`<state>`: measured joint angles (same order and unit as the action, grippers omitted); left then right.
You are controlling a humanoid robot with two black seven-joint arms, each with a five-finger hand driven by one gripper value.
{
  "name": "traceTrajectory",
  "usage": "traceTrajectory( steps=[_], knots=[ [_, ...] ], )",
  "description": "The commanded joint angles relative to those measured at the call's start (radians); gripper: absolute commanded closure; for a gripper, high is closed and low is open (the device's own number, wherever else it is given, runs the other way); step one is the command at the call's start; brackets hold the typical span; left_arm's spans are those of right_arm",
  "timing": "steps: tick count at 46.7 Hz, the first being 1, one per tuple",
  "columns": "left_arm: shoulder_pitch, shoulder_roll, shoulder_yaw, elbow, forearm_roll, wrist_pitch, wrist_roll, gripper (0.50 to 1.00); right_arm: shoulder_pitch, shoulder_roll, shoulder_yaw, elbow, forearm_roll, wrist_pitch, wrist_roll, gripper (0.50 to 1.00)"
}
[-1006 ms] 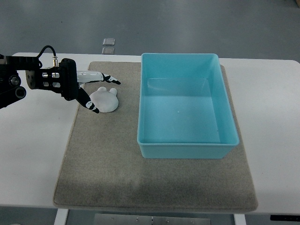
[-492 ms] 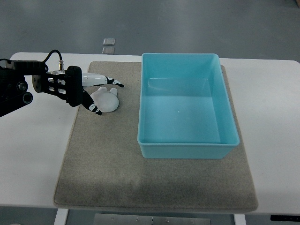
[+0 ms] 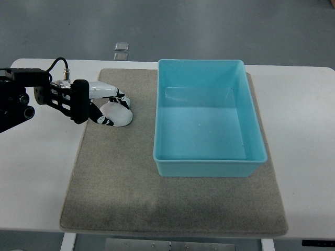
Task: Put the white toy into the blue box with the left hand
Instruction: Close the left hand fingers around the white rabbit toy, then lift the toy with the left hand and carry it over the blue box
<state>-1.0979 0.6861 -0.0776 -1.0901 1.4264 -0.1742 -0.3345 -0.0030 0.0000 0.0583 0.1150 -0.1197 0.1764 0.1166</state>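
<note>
The white toy (image 3: 118, 115), a small rounded figure, lies on the grey mat (image 3: 172, 198) left of the blue box (image 3: 209, 167). My left hand (image 3: 113, 107) reaches in from the left edge on a black arm. Its white and black fingers curl over the toy's top and left side, closing around it. The toy still rests on the mat. The blue box stands empty, its near left wall a short way right of the toy. My right arm does not show.
The mat covers the middle of a white table (image 3: 303, 130). Two small clear squares (image 3: 121, 50) lie on the floor beyond the table's far edge.
The left hand's fingers, spread above the toy a second ago, have come down and curled around it. The toy has hardly moved.
</note>
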Motion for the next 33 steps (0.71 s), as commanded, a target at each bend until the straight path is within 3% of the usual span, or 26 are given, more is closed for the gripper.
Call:
traceTrajectory(
  steps=[1, 33],
  knots=[
    [-0.005, 0.000, 0.001, -0.001, 0.000, -0.001, 0.000, 1.000, 0.000, 0.000, 0.000, 0.000, -0.001, 0.000, 0.000, 0.564],
    [-0.043, 0.009, -0.097, -0.002, -0.009, 0.005, 0.000, 0.990, 0.000, 0.000, 0.000, 0.000, 0.000, 0.000, 0.000, 0.564]
  ],
)
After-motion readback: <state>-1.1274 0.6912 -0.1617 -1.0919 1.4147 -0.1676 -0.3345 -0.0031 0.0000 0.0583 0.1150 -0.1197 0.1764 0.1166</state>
